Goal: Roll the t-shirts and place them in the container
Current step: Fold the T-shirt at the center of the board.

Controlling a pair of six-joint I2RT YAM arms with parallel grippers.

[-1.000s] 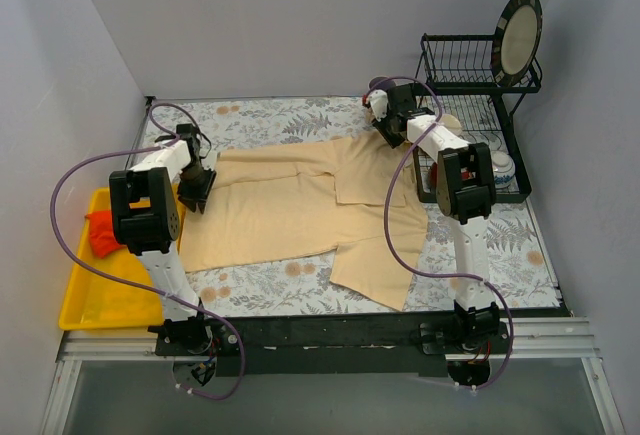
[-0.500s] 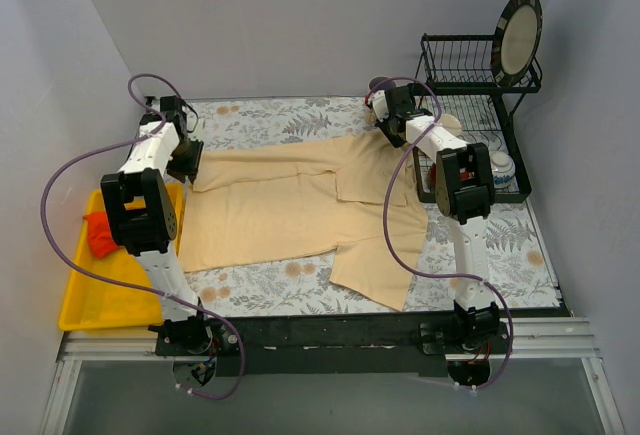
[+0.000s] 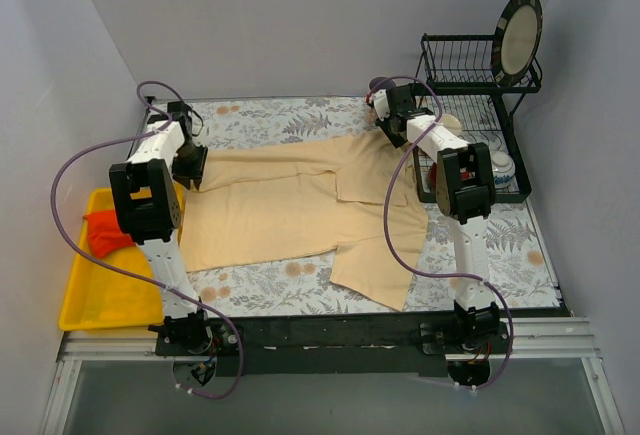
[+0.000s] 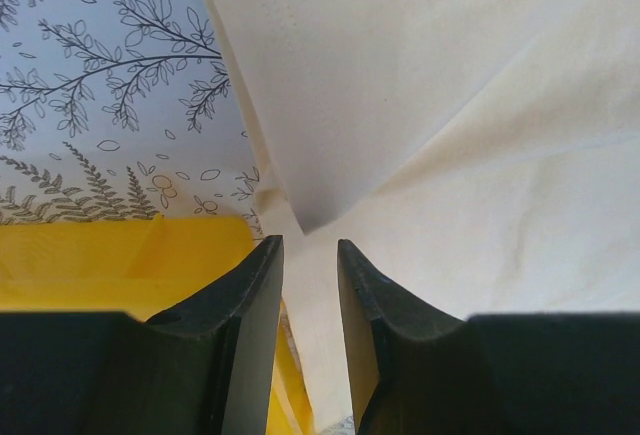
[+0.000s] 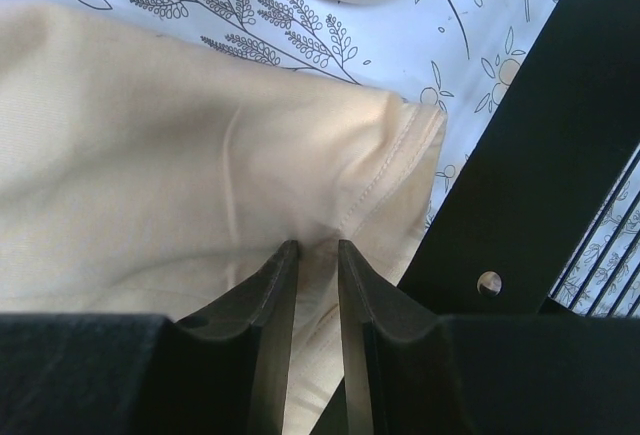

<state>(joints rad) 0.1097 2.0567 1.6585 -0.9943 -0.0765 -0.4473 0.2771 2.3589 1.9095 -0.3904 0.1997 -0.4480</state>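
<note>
We see the cream t-shirt (image 3: 300,205) lying with its far side folded over between the two grippers, with no roll begun, so nearly all the task is left. The left gripper (image 4: 305,245) is partly open, with a corner of the cloth just beyond its tips. The right gripper (image 5: 315,247) is partly open at a puckered hem edge, with the black dish rack (image 5: 520,145) just beside it. A red-orange garment (image 3: 100,230) waits in the yellow tray (image 3: 100,305), to the left of the left gripper. We can read no brand, label or writing.

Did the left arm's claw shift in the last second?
Yes. The left gripper, partly open, moved toward the far edge of the table, away from the yellow tray.
</note>
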